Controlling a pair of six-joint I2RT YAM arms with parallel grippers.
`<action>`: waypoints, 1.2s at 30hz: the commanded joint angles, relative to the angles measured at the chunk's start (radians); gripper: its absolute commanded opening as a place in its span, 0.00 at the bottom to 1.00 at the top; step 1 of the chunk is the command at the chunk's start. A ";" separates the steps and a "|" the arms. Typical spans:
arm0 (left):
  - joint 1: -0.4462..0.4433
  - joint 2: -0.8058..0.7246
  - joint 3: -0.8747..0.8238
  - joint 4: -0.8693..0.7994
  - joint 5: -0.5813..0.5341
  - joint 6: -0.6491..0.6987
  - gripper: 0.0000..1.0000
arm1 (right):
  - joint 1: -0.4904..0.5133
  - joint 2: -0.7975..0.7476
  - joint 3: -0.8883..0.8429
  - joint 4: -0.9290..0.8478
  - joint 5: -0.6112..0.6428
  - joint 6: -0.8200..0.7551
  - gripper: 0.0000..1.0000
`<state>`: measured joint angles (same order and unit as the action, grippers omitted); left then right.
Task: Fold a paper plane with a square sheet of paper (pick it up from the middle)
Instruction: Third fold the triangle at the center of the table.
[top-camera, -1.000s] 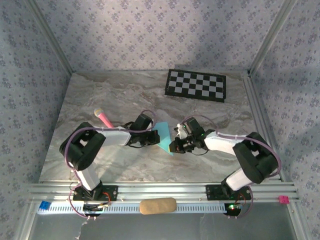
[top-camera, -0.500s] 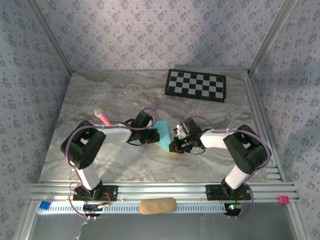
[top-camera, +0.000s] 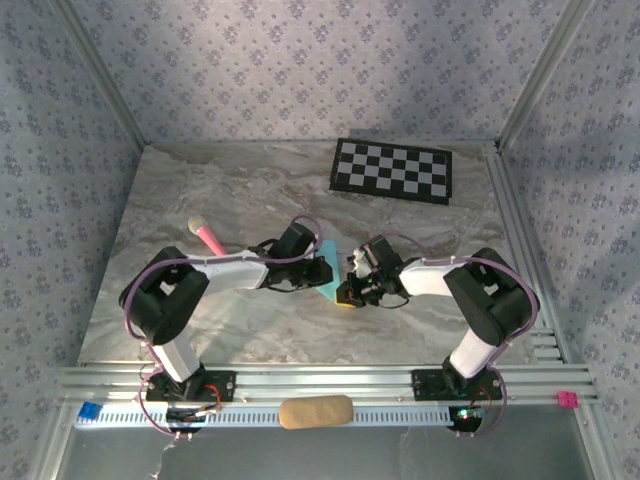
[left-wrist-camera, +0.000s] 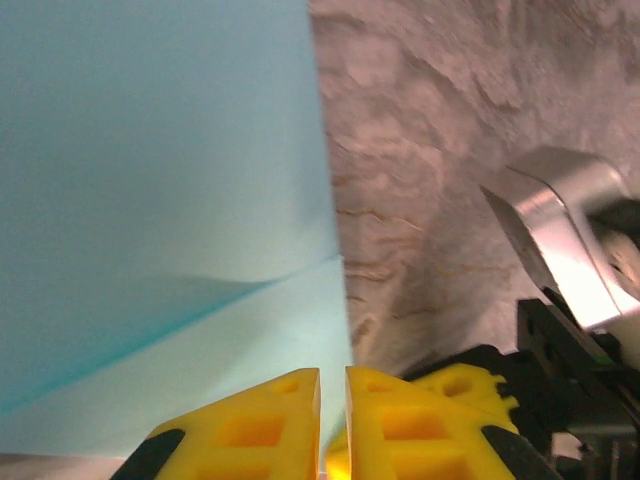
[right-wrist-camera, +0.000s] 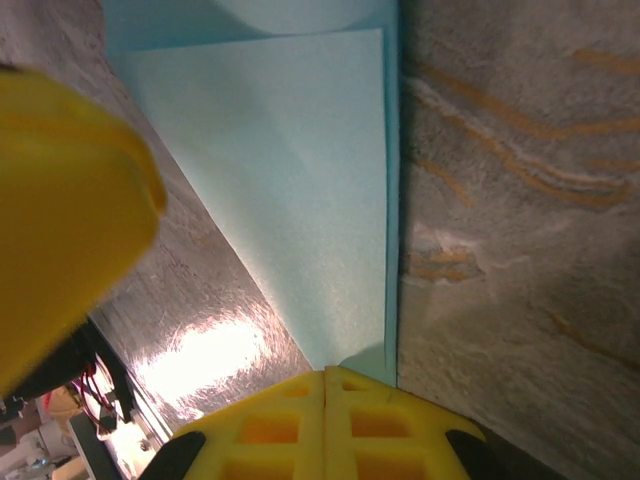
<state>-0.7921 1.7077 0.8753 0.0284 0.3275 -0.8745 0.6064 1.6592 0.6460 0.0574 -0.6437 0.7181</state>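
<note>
The creased light blue sheet of paper (top-camera: 331, 272) lies on the marble tabletop (top-camera: 200, 190) between the two arms. The right end effector (right-wrist-camera: 325, 420) is clenched at the paper's tip. The left end effector (left-wrist-camera: 333, 420) shows a thin slit at the paper's edge; whether it grips, I cannot tell.

The counter (top-camera: 230, 180) is a grey-brown marbled slab. A black-and-white checkerboard mat (top-camera: 392, 170) lies flat at its far edge, right of centre. Nearer than the mat and slightly to its left, about mid-counter, lies a light blue sheet of paper (top-camera: 331, 256), folded so that one layer lies flat over another. A pink marker pen (top-camera: 207, 236) lies well to the mat's left and nearer, at a slant, its pale end pointing far-left.
</note>
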 joint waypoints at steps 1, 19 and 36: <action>-0.020 0.033 -0.021 0.064 0.015 -0.060 0.14 | -0.001 0.039 -0.004 -0.038 0.052 0.025 0.00; 0.083 0.037 -0.193 0.232 -0.001 -0.013 0.19 | 0.000 0.059 -0.014 -0.052 0.067 0.021 0.00; 0.192 0.013 -0.166 0.075 -0.022 0.009 0.18 | 0.001 0.056 -0.011 -0.054 0.064 0.017 0.00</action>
<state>-0.6525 1.7313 0.7349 0.1989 0.4099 -0.9100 0.6064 1.6783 0.6521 0.0864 -0.6514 0.7269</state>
